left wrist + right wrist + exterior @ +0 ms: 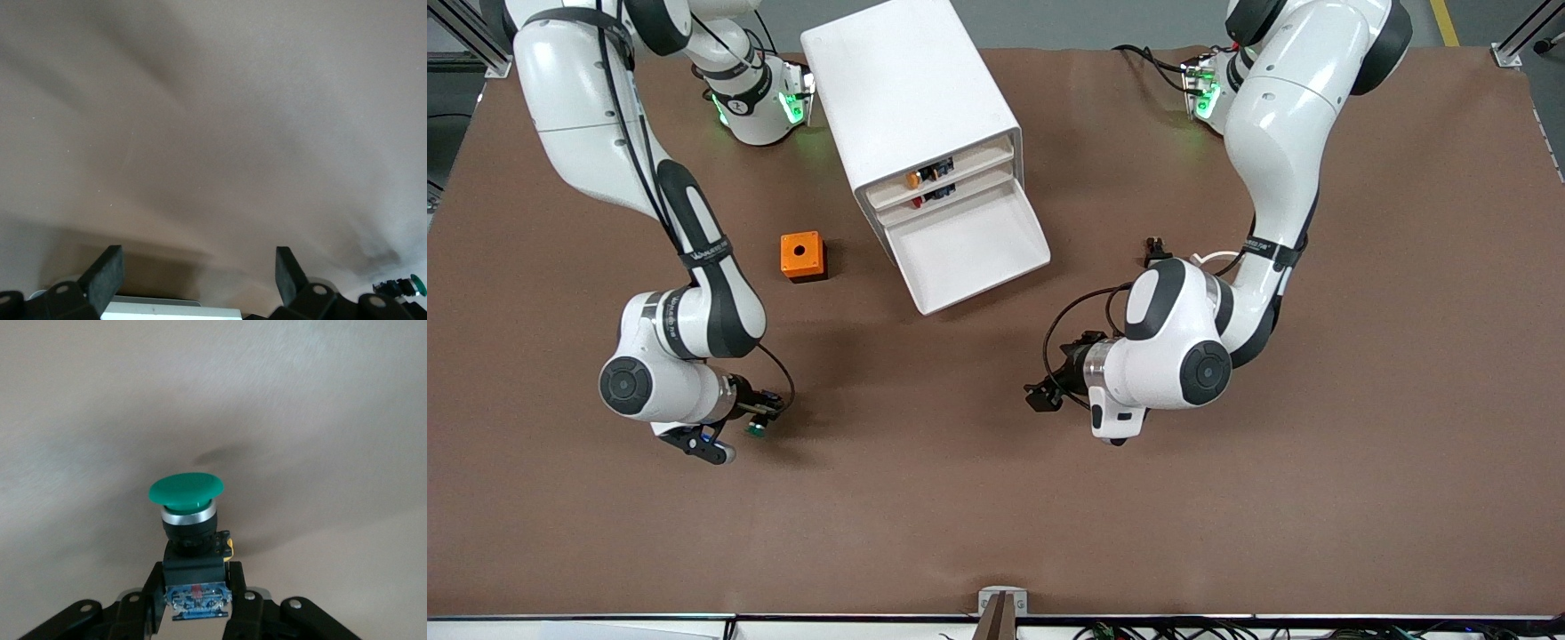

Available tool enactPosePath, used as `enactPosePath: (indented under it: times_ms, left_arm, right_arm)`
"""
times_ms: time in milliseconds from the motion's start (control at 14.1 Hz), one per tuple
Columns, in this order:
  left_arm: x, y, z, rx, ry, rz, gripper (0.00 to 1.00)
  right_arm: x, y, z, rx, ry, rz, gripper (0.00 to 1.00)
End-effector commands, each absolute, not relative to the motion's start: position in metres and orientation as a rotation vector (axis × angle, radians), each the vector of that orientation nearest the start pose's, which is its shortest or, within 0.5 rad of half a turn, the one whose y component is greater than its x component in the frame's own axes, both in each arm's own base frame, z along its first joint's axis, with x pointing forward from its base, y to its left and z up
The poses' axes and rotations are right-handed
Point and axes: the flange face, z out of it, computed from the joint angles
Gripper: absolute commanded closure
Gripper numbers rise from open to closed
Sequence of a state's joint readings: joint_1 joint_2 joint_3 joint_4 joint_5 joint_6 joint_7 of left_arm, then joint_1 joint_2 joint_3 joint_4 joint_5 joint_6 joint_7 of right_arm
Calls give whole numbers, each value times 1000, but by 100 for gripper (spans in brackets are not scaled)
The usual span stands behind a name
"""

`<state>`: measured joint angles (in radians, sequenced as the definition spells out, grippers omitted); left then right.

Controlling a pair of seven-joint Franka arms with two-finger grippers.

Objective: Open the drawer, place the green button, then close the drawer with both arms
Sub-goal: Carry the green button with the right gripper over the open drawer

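The right gripper (197,603) has its jaws squeezed on the green button (187,503), over the brown surface (996,498). The left gripper (197,277) hangs over the surface with jaws wide apart. The white drawer (971,249) is pulled out.

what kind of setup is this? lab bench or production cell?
Most likely a robotics lab bench, not a production line. Two white arms are mounted at a table under a plain brown cover, aluminium frame posts stand at its corners, and the work items include a small drawer cabinet, an orange cube and a green button.
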<state>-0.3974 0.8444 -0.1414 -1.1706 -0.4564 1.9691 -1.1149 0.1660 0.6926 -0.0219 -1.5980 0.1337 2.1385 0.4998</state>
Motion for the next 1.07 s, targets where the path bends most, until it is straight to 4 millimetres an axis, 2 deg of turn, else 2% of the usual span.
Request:
enactPosePath:
  times_ms: [0, 71, 213, 427, 640, 996]
  left_arm:
    - [651, -385, 298, -3136, -1282, 639, 1]
    - [651, -385, 298, -3134, -1256, 605, 0]
    - [644, -397, 297, -3141, -1183, 548, 0]
    - [644, -397, 295, -3140, -1179, 546, 0]
    - [643, -397, 294, -3137, -1166, 528, 0]
    - [642, -400, 293, -3146, -1141, 485, 0]
  right_arm:
    - [659, 141, 263, -2989, 797, 299, 95]
    - [655, 154, 272, -2979, 839, 314, 95]
    - [642, 187, 292, -2938, 946, 358, 95]
    - [621, 228, 322, -2841, 1145, 447, 95]
    - [601, 267, 343, -2759, 1292, 494, 94]
    - [544, 373, 346, -2695, 1532, 496, 94]
